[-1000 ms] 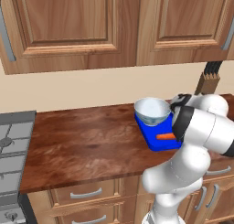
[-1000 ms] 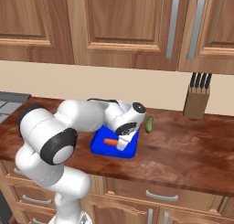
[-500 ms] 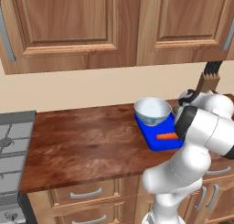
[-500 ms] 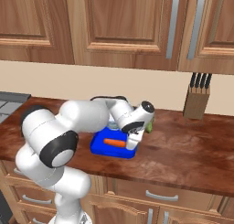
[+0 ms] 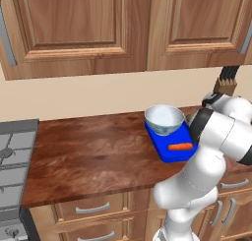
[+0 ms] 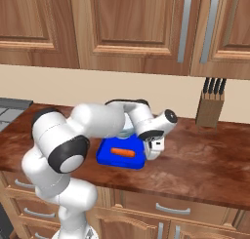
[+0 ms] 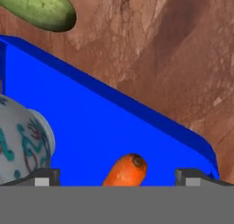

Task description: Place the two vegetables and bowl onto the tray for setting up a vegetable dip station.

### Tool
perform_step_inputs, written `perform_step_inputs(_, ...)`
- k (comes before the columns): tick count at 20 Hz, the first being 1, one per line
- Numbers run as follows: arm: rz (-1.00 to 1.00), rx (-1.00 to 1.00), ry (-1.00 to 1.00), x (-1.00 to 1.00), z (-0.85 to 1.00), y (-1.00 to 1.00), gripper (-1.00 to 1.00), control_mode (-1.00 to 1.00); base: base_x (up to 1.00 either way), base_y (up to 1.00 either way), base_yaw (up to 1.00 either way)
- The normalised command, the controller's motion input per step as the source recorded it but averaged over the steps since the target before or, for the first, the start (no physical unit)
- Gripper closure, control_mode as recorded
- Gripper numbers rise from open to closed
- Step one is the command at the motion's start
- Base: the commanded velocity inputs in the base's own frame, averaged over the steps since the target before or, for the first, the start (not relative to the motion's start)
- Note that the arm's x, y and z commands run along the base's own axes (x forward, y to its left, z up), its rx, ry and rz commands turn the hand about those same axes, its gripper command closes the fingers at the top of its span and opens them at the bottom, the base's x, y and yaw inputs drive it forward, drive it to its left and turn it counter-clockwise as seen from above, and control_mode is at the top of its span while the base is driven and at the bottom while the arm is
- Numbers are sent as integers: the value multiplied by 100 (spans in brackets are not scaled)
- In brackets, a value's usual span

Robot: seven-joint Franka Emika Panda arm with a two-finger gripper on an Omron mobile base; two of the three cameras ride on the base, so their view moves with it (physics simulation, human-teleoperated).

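Hovering wide open over the tray (image 7: 114,127), the end effector (image 7: 118,176) holds nothing, carrot (image 7: 125,171) lying below.

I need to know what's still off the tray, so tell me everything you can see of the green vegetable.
The green vegetable is a dark green, faintly speckled, elongated piece with a rounded end, like a small cucumber. It lies flat on the brown wooden counter, outside the blue tray and apart from its edge. Nothing touches it; its other end runs out of the hand view.
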Motion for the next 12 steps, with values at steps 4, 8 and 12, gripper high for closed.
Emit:
perform_step_inputs(4, 21, -1, -15, 20, 9, -19, -100, -100, 0, 0, 0)
perform_step_inputs(8, 18, -3, -14, 25, 6, -16, -100, -100, 0, 0, 0)
perform_step_inputs(12, 18, -9, -18, 19, 4, -18, -100, -100, 0, 0, 0)
